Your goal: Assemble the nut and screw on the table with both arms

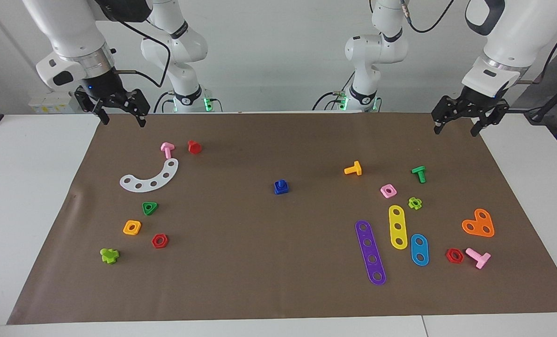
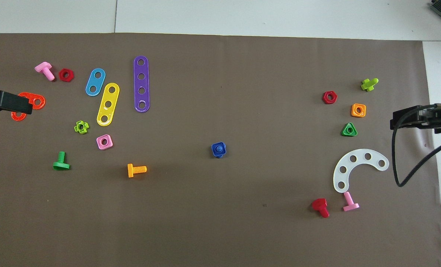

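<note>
The blue square nut (image 1: 281,186) sits on the blue screw's shaft in the middle of the brown paper sheet (image 1: 269,262) on the white table (image 1: 25,187). The shaft's tip shows in the nut's hole, and the screw's head is mostly hidden under the nut. The pair also shows in the overhead view (image 2: 218,149). My right gripper (image 1: 124,121) hangs open and empty over the paper, at the right arm's end. My left gripper (image 1: 455,132) hangs open and empty over the paper at the left arm's end. Both are well away from the blue pair.
Toward the right arm's end lie a white curved strip (image 1: 150,178), pink (image 1: 167,149) and red (image 1: 194,147) screws, a green triangular nut (image 1: 150,208), an orange square nut (image 1: 132,227). Toward the left arm's end lie an orange screw (image 1: 353,169), a pink nut (image 1: 388,190), and purple (image 1: 370,252) and yellow (image 1: 398,226) strips.
</note>
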